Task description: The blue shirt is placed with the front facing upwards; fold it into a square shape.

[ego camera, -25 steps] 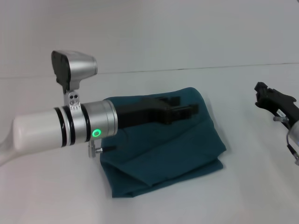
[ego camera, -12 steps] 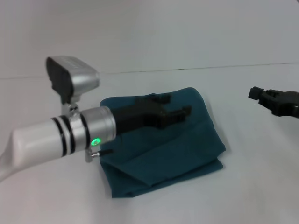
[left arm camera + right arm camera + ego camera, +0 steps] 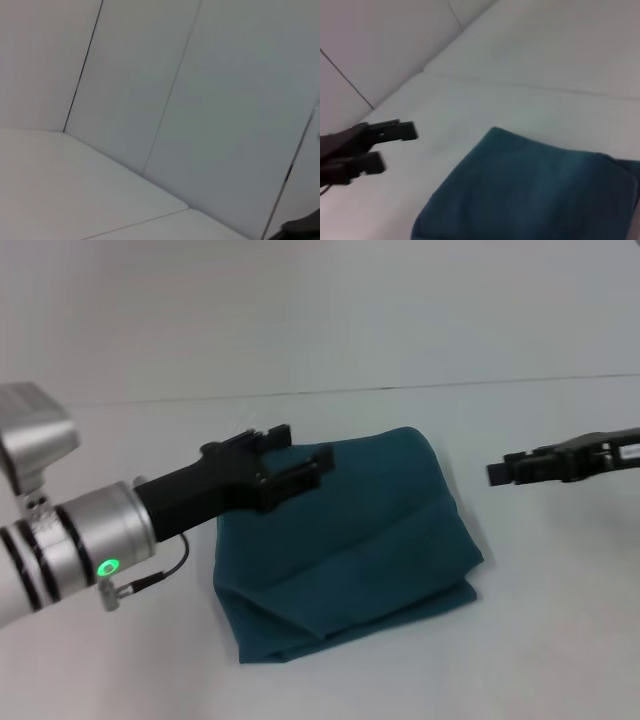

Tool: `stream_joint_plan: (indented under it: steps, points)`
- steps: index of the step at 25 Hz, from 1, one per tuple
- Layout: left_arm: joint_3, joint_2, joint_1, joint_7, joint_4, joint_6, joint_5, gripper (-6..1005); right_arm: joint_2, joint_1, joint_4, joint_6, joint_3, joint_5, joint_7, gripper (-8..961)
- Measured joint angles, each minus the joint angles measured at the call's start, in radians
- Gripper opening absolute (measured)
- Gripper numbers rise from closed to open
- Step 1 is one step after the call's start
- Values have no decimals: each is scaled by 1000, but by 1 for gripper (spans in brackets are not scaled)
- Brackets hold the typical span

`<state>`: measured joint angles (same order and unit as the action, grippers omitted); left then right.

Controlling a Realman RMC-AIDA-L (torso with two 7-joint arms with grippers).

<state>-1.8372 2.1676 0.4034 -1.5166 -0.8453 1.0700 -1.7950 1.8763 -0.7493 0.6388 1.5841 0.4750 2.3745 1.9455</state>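
The blue shirt point(image 3: 370, 540) lies folded into a compact, roughly square bundle on the white table, plain teal side up, with layered edges along its near side. My left gripper point(image 3: 300, 447) hovers open over the bundle's far left corner, holding nothing. The right wrist view shows that same left gripper point(image 3: 395, 146) with its two fingers apart, beside the shirt point(image 3: 535, 195). My right gripper point(image 3: 500, 470) hangs above the table to the right of the shirt, pointing toward it and apart from it. The left wrist view shows only table, wall and a bit of black gripper.
The white table point(image 3: 560, 640) extends around the bundle on every side. A pale wall point(image 3: 320, 310) rises behind the table's back edge. Nothing else lies on the surface.
My left arm has drawn back to the left, so its gripper has moved from over the shirt's middle to its far left corner. The right gripper has swung in leftward and levelled out.
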Motion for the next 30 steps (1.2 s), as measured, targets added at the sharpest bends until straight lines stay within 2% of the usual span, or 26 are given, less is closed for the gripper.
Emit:
stream_joint_plan:
  steps: [3,4,5,11,18,26,30]
  points:
    - [-38,-2,-25,1,6,57,2,741,19,-54,50,-55,113,4,192,451]
    - [-49,-3,-34,1,6,69,4,742,19,-54,50,-55,113,4,192,485]
    - [-58,-4,-41,2,7,77,6,742,20,-81,59,-88,163,20,269,520]
    - [-117,-7,-72,3,18,113,8,741,24,-125,43,-138,228,54,360,720]
    - [-143,-8,-71,-1,49,132,10,740,33,-133,-17,-189,339,98,411,720]
    - [-144,-8,-66,3,70,128,10,738,51,-122,-53,-270,341,135,405,721]
    - [-143,-8,-64,3,78,126,10,738,73,-125,-69,-320,342,134,392,718]
